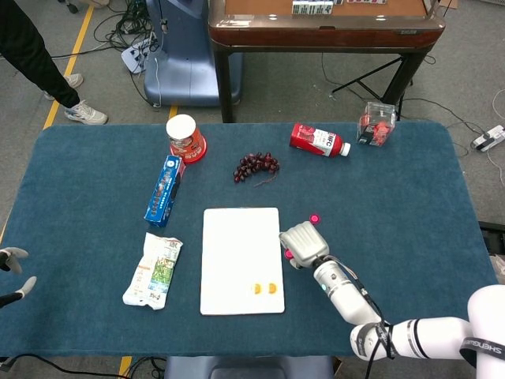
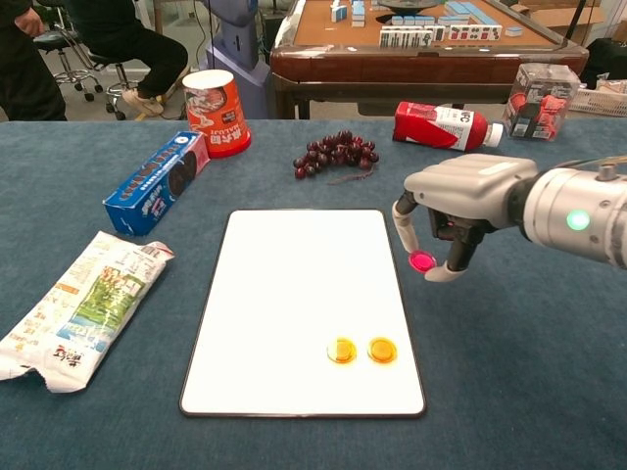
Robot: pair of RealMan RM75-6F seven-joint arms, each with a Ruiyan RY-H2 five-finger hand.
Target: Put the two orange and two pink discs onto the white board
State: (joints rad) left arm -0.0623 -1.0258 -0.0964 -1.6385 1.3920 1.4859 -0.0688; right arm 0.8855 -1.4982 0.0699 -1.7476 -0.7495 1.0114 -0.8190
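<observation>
while right hand (image 2: 460, 211) pinches 1 pink disc (image 2: 422, 260), 2 orange discs (image 2: 361, 350) sit on white board (image 2: 294, 284); 2nd pink disc (image 1: 315, 219) on cloth.

- The table (image 2: 88, 411) wears matt blue cloth.
- The white board (image 2: 294, 284) is smooth, faintly glossy.
- The pink disc (image 2: 422, 261) looks like shiny plastic.
- The robot hand (image 2: 456, 201) is matt grey plastic.

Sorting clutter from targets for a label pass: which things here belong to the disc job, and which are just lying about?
Job: white board, two orange discs, pink disc held by right hand, pink disc on cloth.
Lying about: grapes, red bottle, blue box, cup, wrapper.
</observation>
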